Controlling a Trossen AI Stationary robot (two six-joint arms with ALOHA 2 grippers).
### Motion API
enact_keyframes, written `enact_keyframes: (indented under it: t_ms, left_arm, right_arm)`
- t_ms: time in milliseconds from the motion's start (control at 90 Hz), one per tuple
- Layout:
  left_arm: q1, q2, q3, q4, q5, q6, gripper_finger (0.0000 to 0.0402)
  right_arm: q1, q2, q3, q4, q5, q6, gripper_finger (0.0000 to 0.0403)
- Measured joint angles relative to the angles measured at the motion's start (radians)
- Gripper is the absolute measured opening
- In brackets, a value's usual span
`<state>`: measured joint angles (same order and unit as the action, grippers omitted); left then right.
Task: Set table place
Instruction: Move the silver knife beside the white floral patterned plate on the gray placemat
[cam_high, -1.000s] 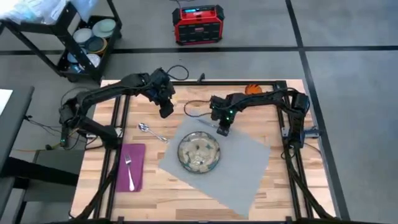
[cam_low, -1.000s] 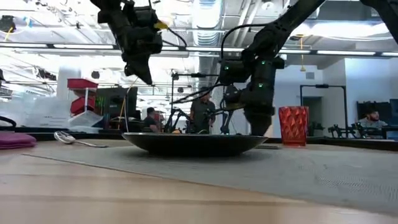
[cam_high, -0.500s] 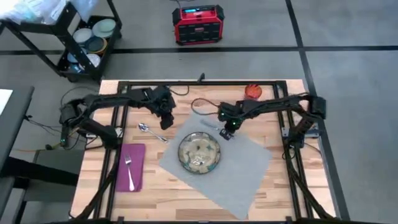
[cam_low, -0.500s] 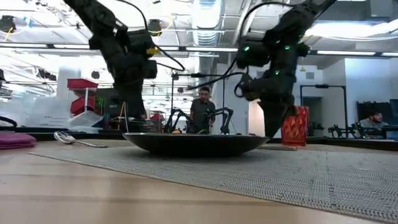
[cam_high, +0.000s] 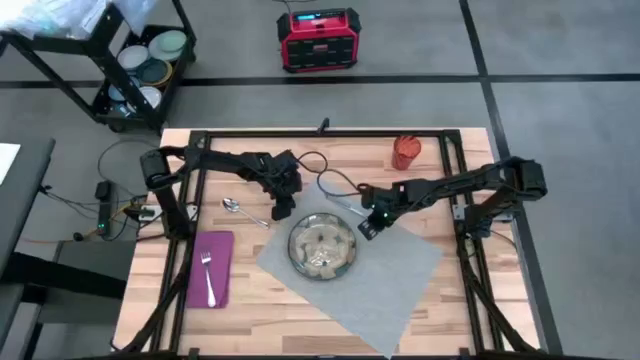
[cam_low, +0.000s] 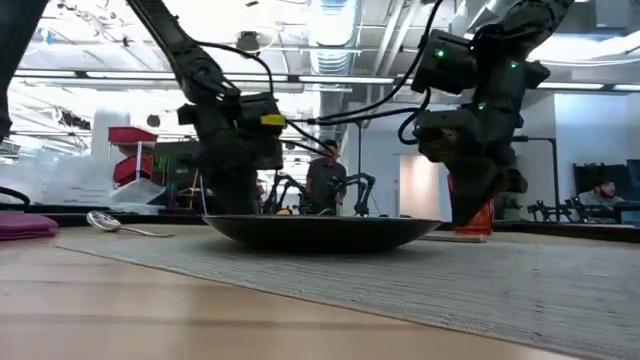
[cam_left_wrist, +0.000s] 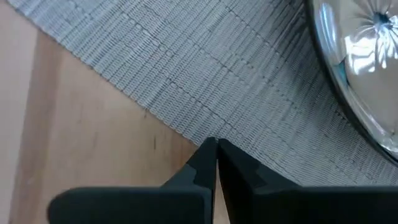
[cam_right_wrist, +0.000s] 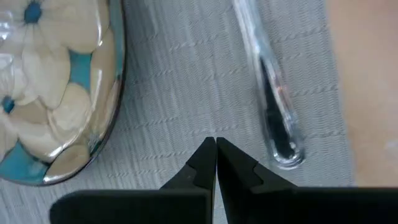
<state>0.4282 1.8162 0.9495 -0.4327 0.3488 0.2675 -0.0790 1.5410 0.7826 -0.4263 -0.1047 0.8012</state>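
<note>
Both end effectors (cam_left_wrist: 216, 149) (cam_right_wrist: 216, 149) pinched closed over ribbed grey mat (cam_high: 400, 270), flanking round patterned plate (cam_high: 321, 246).

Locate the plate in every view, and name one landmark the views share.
High view: plate on the mat, mid-table.
Low view: dark rim at centre.
Left wrist view: rim at the right edge.
Right wrist view: plate at left.
Shared landmark: the mat.
</note>
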Motion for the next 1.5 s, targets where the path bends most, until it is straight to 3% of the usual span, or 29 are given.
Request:
enact_keyframes:
  t_ms: [167,333,400,611,900,1133,1222,1500]
  left_arm:
    - [0.002,0.007,0.005,-0.201,0.029,-0.050,0.0000]
    - [-0.017,0.020,-0.006,-0.398,0.257,-0.029,0.0000]
    - [-0.025,0.022,-0.010,-0.409,0.285,-0.006,0.0000]
    - [-0.023,0.015,-0.002,-0.313,0.240,-0.021,0.0000]
    - [-0.001,-0.021,0.073,-0.364,0.184,0.000,0.0000]
    - [0.009,-0.057,0.072,-0.235,0.163,0.011,0.0000]
    - [-0.003,-0.029,0.062,-0.156,0.166,0.018,0.0000]
    - [0.000,0.073,0.065,-0.152,0.190,-0.008,0.0000]
  right_arm:
    - [-0.001,0.000,0.000,-0.012,0.030,0.015,0.0000]
    - [-0.040,0.000,0.000,0.052,0.033,-0.008,0.0000]
    - [-0.058,0.000,0.000,0.082,0.033,-0.017,0.0000]
    - [-0.122,0.000,0.000,0.155,0.030,-0.037,0.0000]
    - [-0.186,0.004,0.002,0.206,-0.023,-0.077,0.0000]
    - [-0.213,0.013,0.002,0.233,-0.055,-0.106,0.0000]
    - [-0.216,0.039,0.002,0.268,-0.101,-0.114,0.0000]
    - [-0.209,0.131,0.015,0.314,-0.136,-0.102,0.0000]
